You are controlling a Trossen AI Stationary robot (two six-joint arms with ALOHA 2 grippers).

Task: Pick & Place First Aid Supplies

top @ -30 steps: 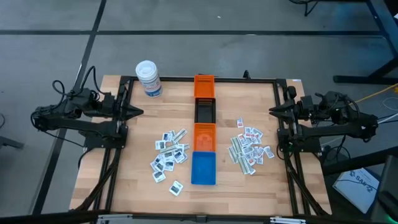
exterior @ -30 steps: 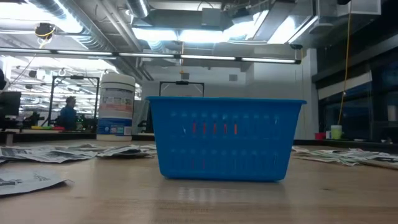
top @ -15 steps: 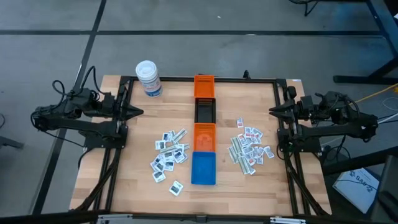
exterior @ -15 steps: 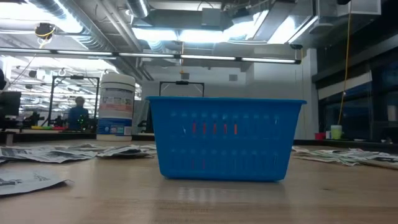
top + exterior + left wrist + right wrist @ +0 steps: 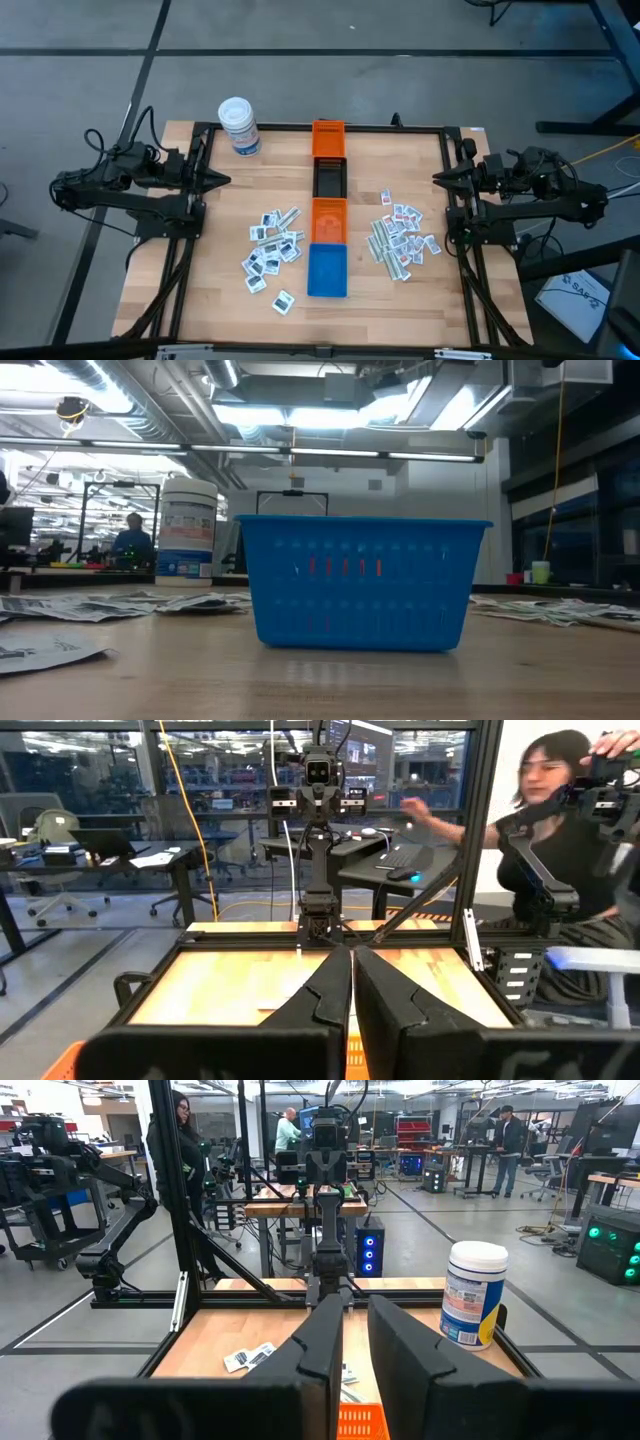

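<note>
First aid packets lie in two heaps beside the row of four bins (image 5: 328,220): left heap (image 5: 272,250) at about 4 o'clock from the clenched, empty left gripper (image 5: 222,181); right heap (image 5: 402,238), strips running 12-to-6, at about 7 o'clock from the right gripper (image 5: 438,178). Each arm is nearest its own heap; the right jaws are slightly parted. Count: two orange bins, one black, one blue, one white tub (image 5: 239,125); packets too many to number.

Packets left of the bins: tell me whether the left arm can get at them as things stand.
Probably yes. The left gripper waits shut at the table's left edge, and the packets lie flat on bare wood between it and the blue bin. Nothing stands in between; the white tub sits off to the far side.
</note>
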